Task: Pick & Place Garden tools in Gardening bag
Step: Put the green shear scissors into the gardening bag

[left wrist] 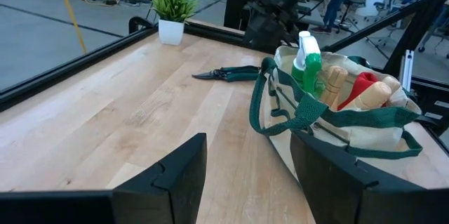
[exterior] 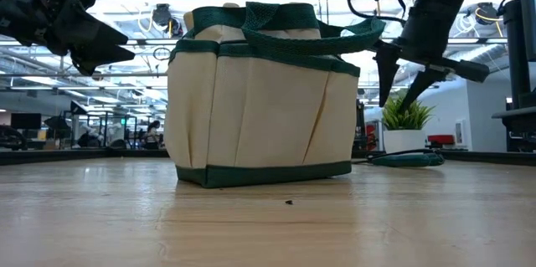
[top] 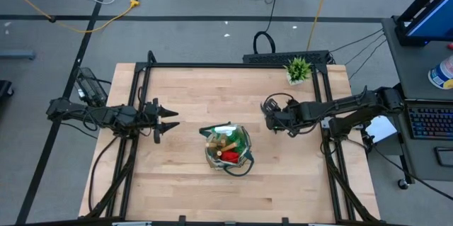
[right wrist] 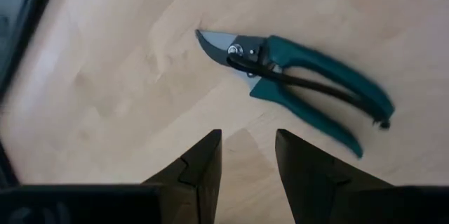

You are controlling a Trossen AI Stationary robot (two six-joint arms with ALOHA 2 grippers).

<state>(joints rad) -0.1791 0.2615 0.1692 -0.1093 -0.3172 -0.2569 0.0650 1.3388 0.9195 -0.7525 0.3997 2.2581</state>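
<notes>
On the pale wooden table (top: 184,183), framed by a black metal rail, a small round beige gardening bag (top: 228,148) with dark green trim stands near the middle. Its green loop handles arch over the top. Inside it, wooden tool handles (left wrist: 351,87), a red glove (left wrist: 361,83) and a green-and-white item (left wrist: 307,59) stick up above the rim.

Beside the bag, on the right arm's side, dark green pruning shears (right wrist: 302,83) lie flat on the wood, blades closed, apart from the bag. The right gripper (right wrist: 245,157) hangs above the shears with its two dark fingers standing apart and holding nothing; the shears lie just beyond the fingertips, untouched.

The left gripper (top: 170,121) hovers off the table on the bag's other side, pointing toward it, its fingers spread wide and empty.

At the far edge of the table, toward the right arm's side, a small potted green plant (top: 298,69) sits in a white pot.

Around the table the floor is grey, crossed by yellow and white cables (top: 106,10). A desk with a keyboard (top: 430,121) stands to the right. Seen from table level, the room behind is a bright open workshop with ceiling lights, screens and other equipment in the distance.
</notes>
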